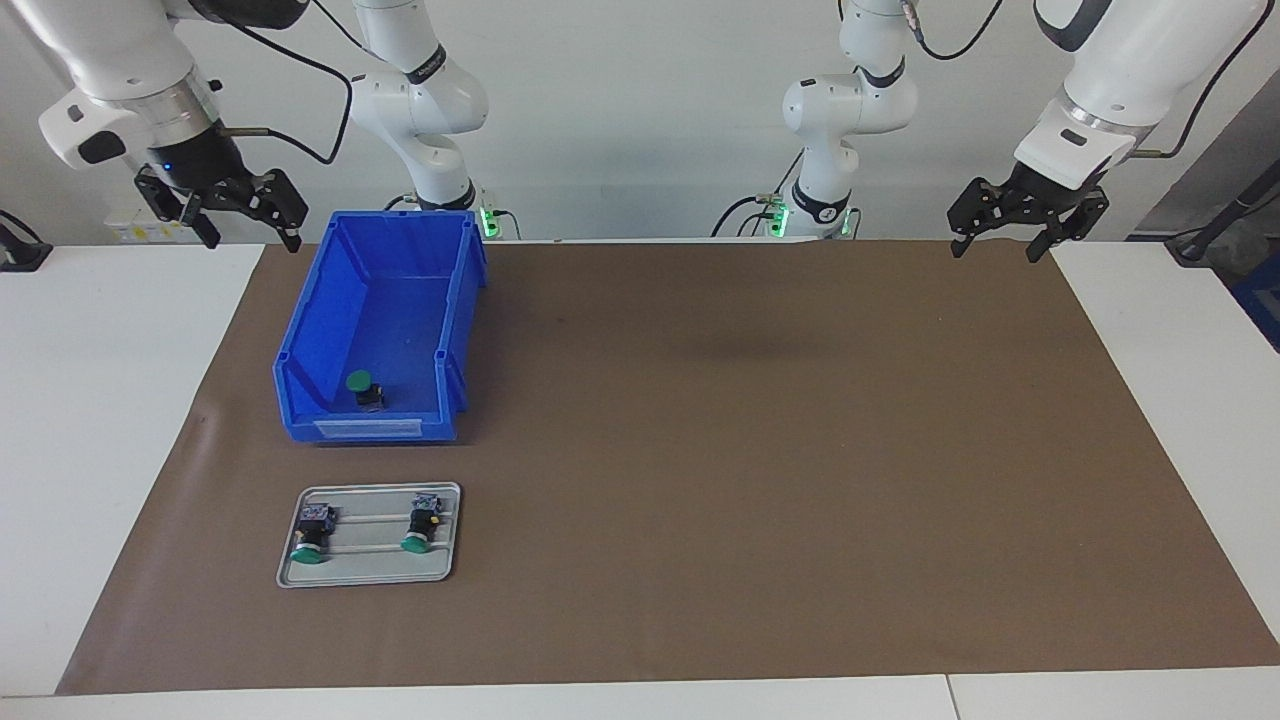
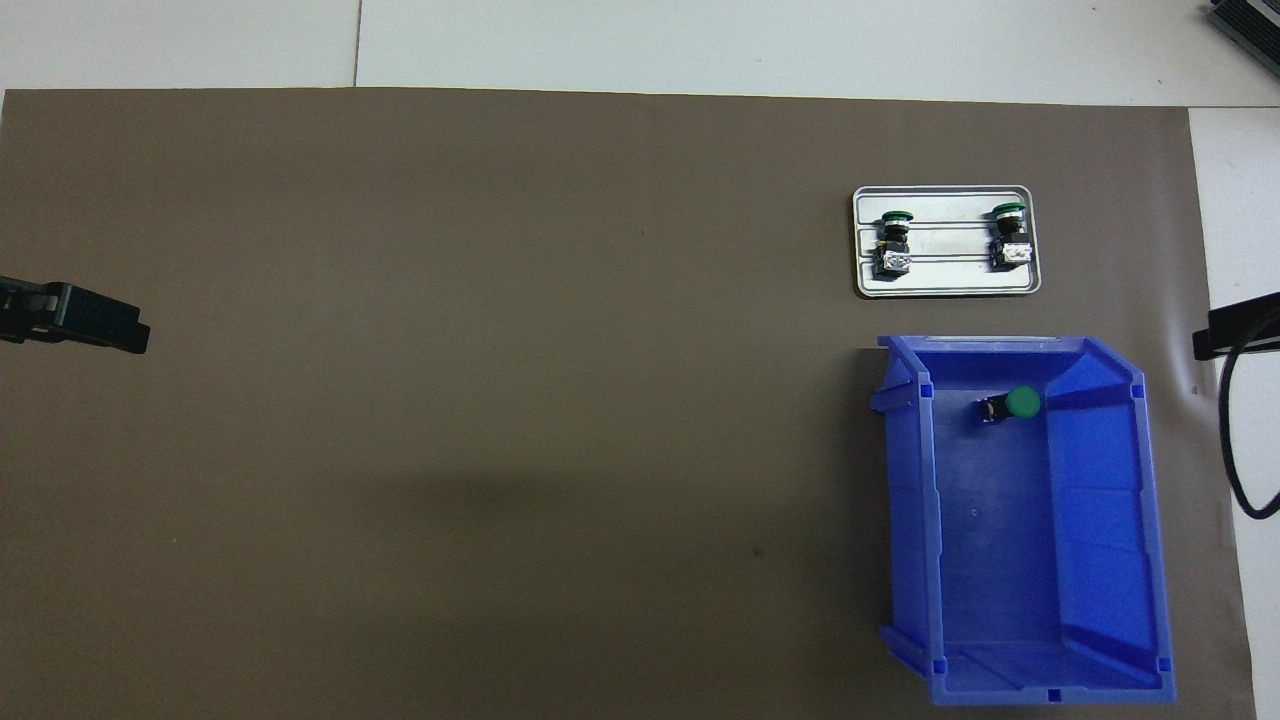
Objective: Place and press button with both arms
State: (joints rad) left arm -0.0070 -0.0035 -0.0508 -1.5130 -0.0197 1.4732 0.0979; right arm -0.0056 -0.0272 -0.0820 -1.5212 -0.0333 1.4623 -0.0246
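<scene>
A button [image 1: 362, 388] with a green cap lies inside the blue bin [image 1: 330, 300], at the bin's end farther from the robots; the overhead view shows this button [image 2: 1015, 404] tipped on its side. Two more green-capped buttons [image 1: 312, 535] [image 1: 422, 525] lie on a grey tray [image 1: 370, 575]. My right gripper [image 1: 250, 235] hangs open and empty in the air over the mat's edge at the right arm's end of the table, beside the bin. My left gripper [image 1: 997, 248] hangs open and empty over the mat at the left arm's end.
The grey tray [image 2: 945, 290] sits farther from the robots than the blue bin [image 2: 1130, 560]. A brown mat [image 1: 750, 450] covers most of the white table. A black cable [image 2: 1235, 440] hangs beside the bin.
</scene>
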